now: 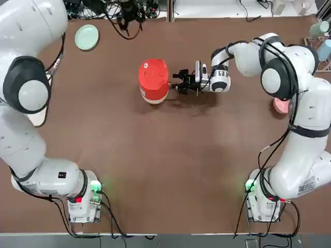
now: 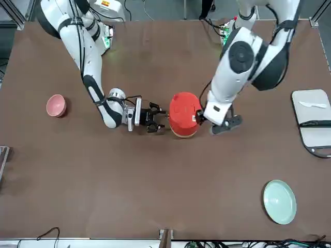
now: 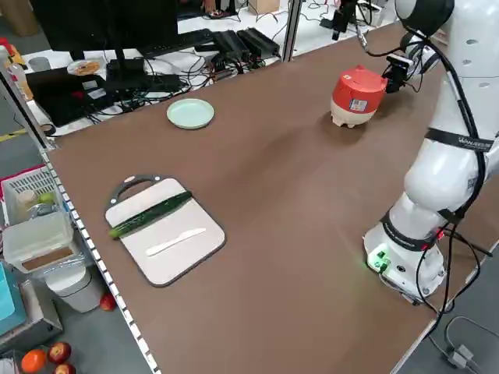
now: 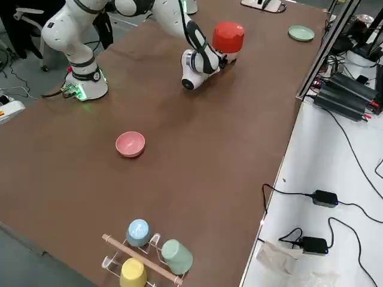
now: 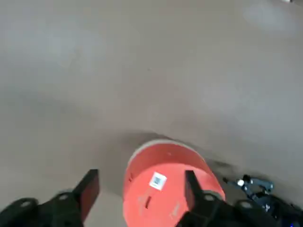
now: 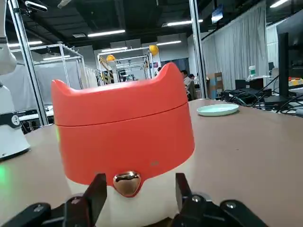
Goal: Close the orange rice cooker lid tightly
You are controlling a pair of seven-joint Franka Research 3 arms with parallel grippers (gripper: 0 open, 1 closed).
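Note:
The orange rice cooker (image 1: pixel 153 81) stands mid-table on its cream base. Its lid (image 5: pixel 165 184) lies down on the body, with the seam showing all round in the right wrist view and a white sticker on top. My right gripper (image 1: pixel 175 83) lies level at the cooker's right side. It is open, and its fingers (image 6: pixel 96 190) straddle the gold latch button (image 6: pixel 127 182) without touching it. My left gripper (image 2: pixel 226 124) hangs above the cooker's left side, open wide, with the lid showing below between its fingers (image 5: pixel 89 185).
A pale green plate (image 1: pixel 86 37) lies at the far left. A pink bowl (image 2: pixel 56 105) sits on the right side. A cutting board (image 3: pixel 164 230) with a cucumber and a knife is at the near left edge. A cup rack (image 4: pixel 143 254) stands far right.

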